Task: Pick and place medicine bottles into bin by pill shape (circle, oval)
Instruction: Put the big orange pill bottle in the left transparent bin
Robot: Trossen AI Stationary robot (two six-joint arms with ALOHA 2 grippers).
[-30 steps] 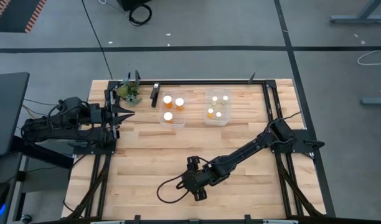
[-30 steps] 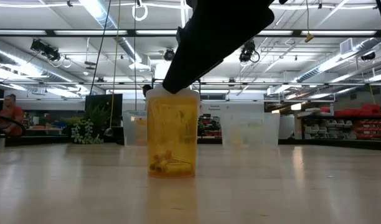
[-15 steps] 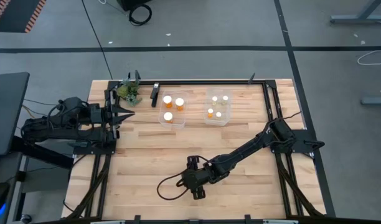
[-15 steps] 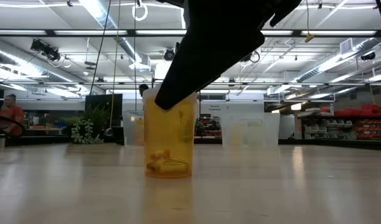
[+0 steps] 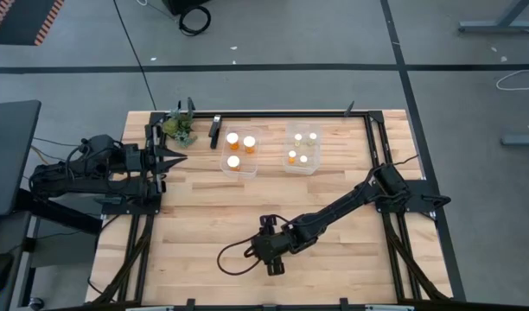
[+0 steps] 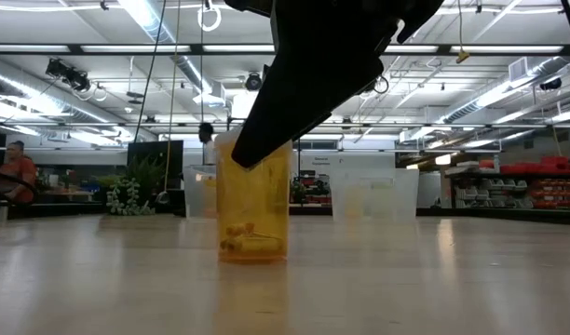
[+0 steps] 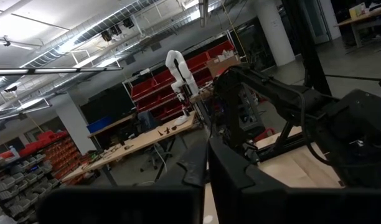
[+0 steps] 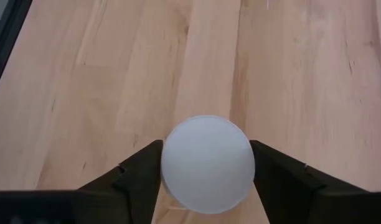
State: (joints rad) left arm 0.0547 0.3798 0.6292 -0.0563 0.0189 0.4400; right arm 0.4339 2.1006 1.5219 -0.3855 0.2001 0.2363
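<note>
**Bottle between the fingers**

Right hand (image 8: 206, 163) brackets the white cap (image 8: 206, 163) of an orange bottle (image 6: 252, 209) standing on the tabletop (image 5: 204, 216) — fingers touching or nearly so. Probably light, rigid, slick — squeeze evenly. Left hand (image 5: 174, 156) is parked, closed.

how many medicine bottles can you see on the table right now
8 bottles: three in the left bin, four in the right bin, one orange bottle near the front edge, between the right claw fingers. None seem hidden.
</note>
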